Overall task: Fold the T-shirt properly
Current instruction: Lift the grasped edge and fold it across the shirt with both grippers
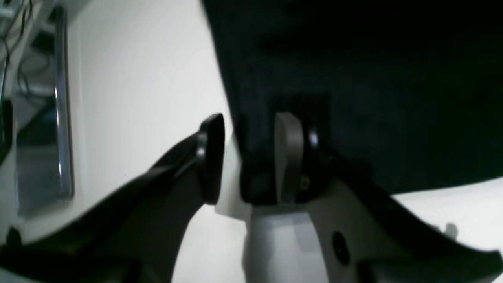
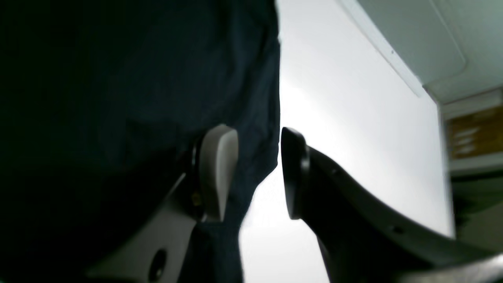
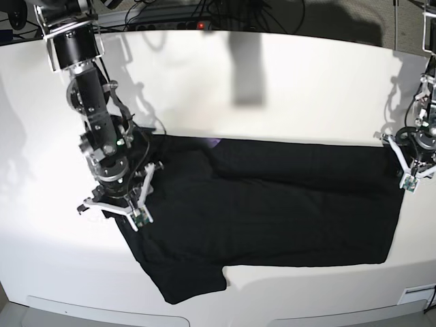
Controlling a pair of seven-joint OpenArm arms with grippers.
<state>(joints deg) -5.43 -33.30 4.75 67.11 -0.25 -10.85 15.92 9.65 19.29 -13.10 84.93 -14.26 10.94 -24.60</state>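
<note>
In the left wrist view, we see the left gripper (image 1: pixel 251 157) with its jaws parted at the edge of the black T-shirt (image 1: pixel 353 86), one finger on the cloth and the other over the white worktop (image 1: pixel 137 78). The right wrist view shows the right gripper (image 2: pixel 259 173) likewise spread, a fold of T-shirt (image 2: pixel 118 78) edge hanging loose between its fingers. From the base view, we find the T-shirt (image 3: pixel 272 204) lying flat on the worktop (image 3: pixel 272 82), with a gripper at each of its ends.
</note>
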